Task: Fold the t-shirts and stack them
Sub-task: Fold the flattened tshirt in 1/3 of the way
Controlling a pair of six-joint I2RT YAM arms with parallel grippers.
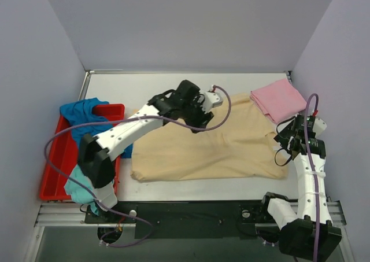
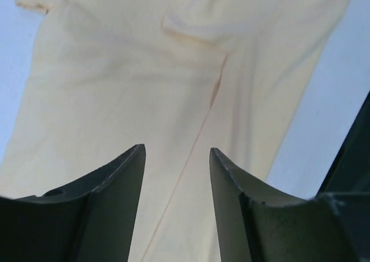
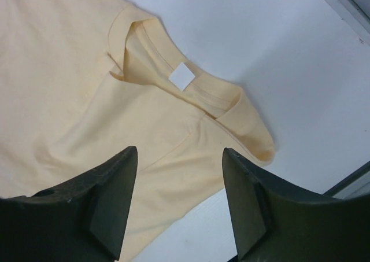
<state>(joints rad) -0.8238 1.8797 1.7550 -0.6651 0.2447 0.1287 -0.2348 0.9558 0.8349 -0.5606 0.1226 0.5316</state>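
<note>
**Beige shirt spread flat, both grippers parted above it**

Worktop (image 1: 173,85), white. Beige shirt (image 1: 196,152) spread across its middle, wrinkled, collar toward the right. Red tray (image 1: 55,169) at the left edge; blue shirt (image 1: 81,114) heaped over its far end. Pink shirt (image 1: 277,100) folded at the far right corner. Teal shirt (image 1: 78,187) bunched by the tray's near end. Left gripper (image 2: 176,152) over the beige cloth, jaws apart, holding nothing. Right gripper (image 3: 179,152) near the collar, jaws apart, empty. White label (image 3: 182,77) inside the collar.
</note>
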